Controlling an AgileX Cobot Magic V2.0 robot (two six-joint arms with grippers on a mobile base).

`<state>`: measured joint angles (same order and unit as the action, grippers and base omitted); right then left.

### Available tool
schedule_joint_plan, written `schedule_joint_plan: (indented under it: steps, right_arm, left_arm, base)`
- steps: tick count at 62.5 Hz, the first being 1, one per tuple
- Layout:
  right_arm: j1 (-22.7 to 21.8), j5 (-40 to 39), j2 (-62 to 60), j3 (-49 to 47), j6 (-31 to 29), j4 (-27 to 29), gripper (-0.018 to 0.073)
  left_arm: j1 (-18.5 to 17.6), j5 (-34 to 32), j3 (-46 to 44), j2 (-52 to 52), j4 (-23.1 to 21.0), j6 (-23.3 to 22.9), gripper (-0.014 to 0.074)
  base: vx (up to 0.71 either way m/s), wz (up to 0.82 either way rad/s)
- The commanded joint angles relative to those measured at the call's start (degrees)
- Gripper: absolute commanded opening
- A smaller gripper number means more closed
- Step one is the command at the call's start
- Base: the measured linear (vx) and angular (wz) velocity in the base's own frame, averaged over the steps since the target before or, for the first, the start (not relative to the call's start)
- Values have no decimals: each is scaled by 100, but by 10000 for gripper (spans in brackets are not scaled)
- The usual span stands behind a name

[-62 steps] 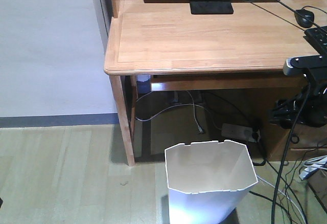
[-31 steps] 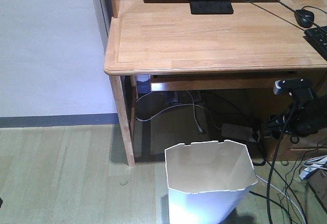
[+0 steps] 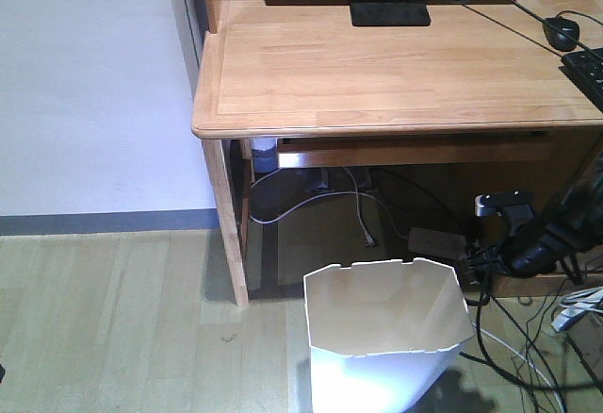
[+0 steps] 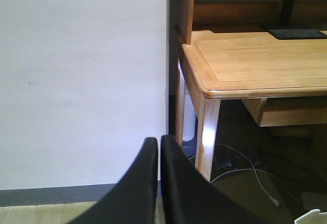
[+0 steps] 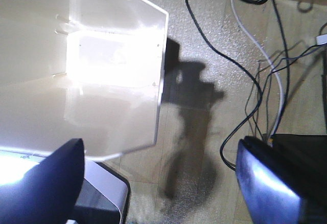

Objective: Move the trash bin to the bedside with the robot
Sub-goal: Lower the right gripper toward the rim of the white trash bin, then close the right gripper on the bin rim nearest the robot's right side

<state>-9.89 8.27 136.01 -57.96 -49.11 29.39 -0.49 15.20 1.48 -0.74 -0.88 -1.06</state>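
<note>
Approach step: wide-spread black right gripper [image 5: 161,179] was poised over white thin-walled plastic trash bin [image 3: 377,375] (black left gripper [image 4: 159,146] pinched together); rim grasp judged next.

Trash bin [image 3: 382,311] white outside, cream inside; worktop [image 3: 377,74] light honey wood; floor [image 3: 113,319] pale planked wood; wall [image 3: 94,83] off-white; skirting [image 3: 94,222] grey; monitor base [image 3: 389,5] black

Front camera overlooks desk [image 3: 396,64] and trash bin [image 3: 386,309] — left wrist shares desk, right wrist the bin.
</note>
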Motion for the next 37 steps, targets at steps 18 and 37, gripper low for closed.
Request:
schedule_joint_plan:
  steps: [18,37]
  right_arm:
    - [-25,513,1716,-1946,-53,28,594]
    - [-25,855,2853,-3163,-53,8,594]
  left_arm:
    - [-35,-396,107,-82,-17,-25,-6]
    - [-35,-396,107,-82,-17,-25,-6]
  base:
    - [0,0]
    - [0,0]
